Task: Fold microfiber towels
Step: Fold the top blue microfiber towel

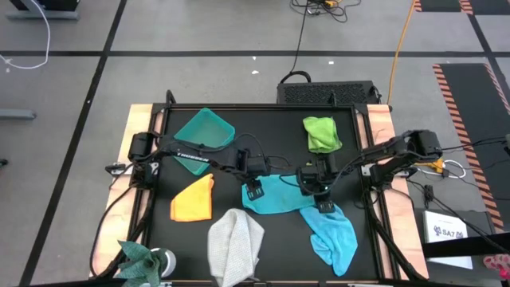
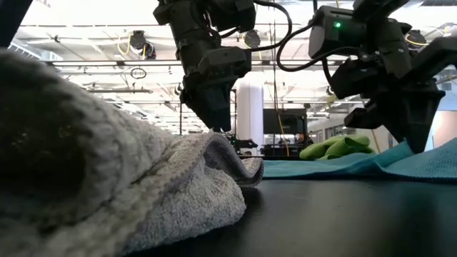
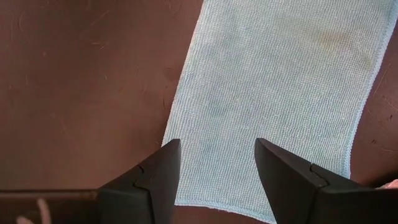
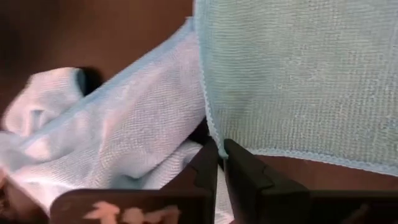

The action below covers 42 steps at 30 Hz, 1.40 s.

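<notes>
The centre towel (image 1: 275, 195) lies in the middle of the table (image 1: 263, 118), with the left-hand towel (image 1: 194, 199) apart to its left, the front towel (image 1: 236, 243) just before it at the table's front edge (the edge where the low camera sits), and the front-right towel (image 1: 335, 235) touching its right front corner. Behind it, the bin (image 1: 204, 137) stands to the back left and the back-right towel (image 1: 321, 133) lies to the back right, both well apart from it. The left gripper (image 1: 255, 191) is over its left edge and the right gripper (image 1: 323, 199) is at its right edge, where the front-right towel meets it.
</notes>
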### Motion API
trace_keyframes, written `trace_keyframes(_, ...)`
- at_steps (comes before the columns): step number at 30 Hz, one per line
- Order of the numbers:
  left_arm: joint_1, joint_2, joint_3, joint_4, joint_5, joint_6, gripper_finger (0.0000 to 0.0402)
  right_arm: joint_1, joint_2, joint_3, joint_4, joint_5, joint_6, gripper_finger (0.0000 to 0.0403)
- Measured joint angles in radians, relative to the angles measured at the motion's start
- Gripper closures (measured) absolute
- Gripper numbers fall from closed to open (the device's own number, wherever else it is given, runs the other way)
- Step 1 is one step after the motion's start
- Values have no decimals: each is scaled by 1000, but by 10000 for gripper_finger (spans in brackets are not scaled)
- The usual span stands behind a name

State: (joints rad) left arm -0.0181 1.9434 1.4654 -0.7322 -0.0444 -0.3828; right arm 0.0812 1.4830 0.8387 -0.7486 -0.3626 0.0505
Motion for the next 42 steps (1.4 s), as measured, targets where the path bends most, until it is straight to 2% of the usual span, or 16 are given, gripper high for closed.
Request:
trace_keyframes(3,0,0,0,0,0,0,192,9,0,0,-1,44,24,388)
trace_keyframes(7,0,0,0,0,0,2,192,13,0,0,-1,49,23,373)
trace_keyframes(14,0,0,0,0,0,2,192,13,0,0,-48,110,19,315)
trace_keyframes(19,0,0,0,0,0,2,192,30,-18,12,-190,190,28,274)
trace_keyframes(24,0,0,0,2,0,-5,192,38,-77,24,-198,268,80,258)
trace_keyframes(28,2,0,0,2,1,-22,192,18,-123,26,-67,287,134,283)
trace_keyframes(32,5,0,0,3,1,-24,192,0,-122,28,44,280,137,347)
trace_keyframes(35,6,0,0,3,1,-26,193,-10,-89,12,107,229,113,393)
trace_keyframes(42,6,0,0,2,1,-27,193,-13,18,-46,222,180,87,402)
